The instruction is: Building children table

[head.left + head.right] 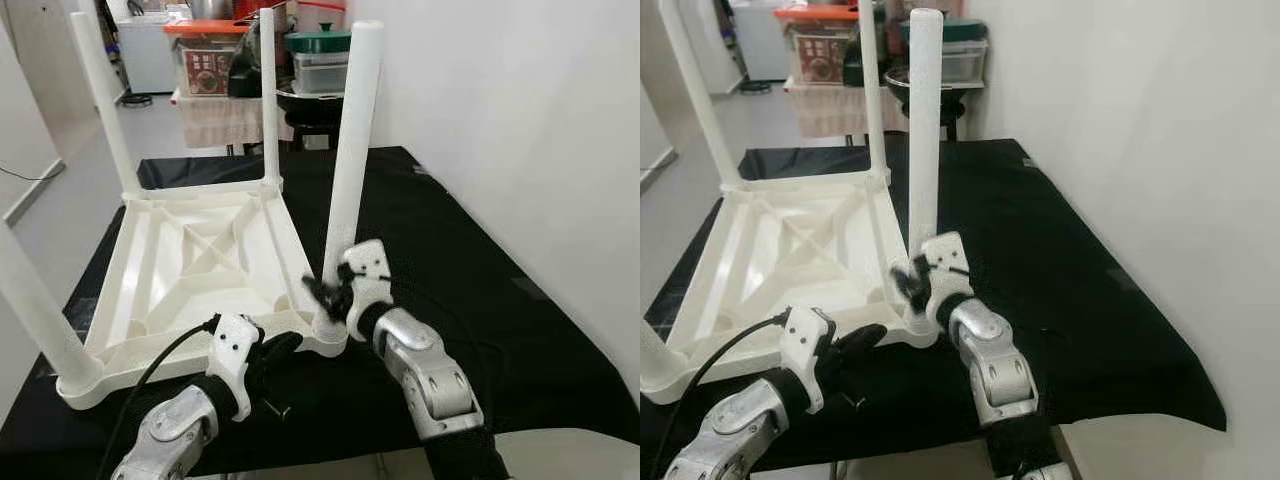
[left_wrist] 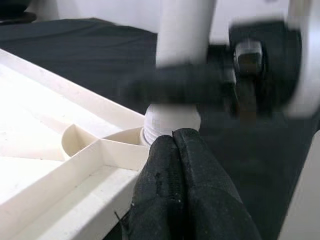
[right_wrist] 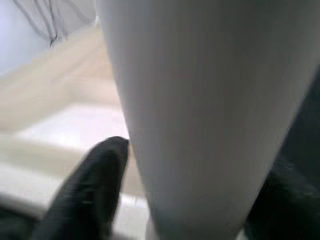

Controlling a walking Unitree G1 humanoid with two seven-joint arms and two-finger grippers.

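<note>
A white plastic children's table (image 1: 190,260) lies upside down on a black cloth (image 1: 460,250). Three of its legs stand up at the far corners and the near left corner. A fourth white leg (image 1: 352,150) stands upright in the near right corner socket. My right gripper (image 1: 328,292) is open around that leg just above its base, with a black finger (image 3: 95,185) on each side of the tube (image 3: 200,110). My left gripper (image 1: 283,347) is shut with nothing in it, and its fingertips (image 2: 175,150) rest by the table's front rim, just below the leg's threaded base (image 2: 172,120).
A small dark bit of hardware (image 1: 283,408) is part of my left gripper. A white wall (image 1: 520,120) runs along the right. Behind the work surface stand storage boxes (image 1: 205,60), a towel-draped stand and a lidded container (image 1: 318,55). The cloth's front edge is close to my arms.
</note>
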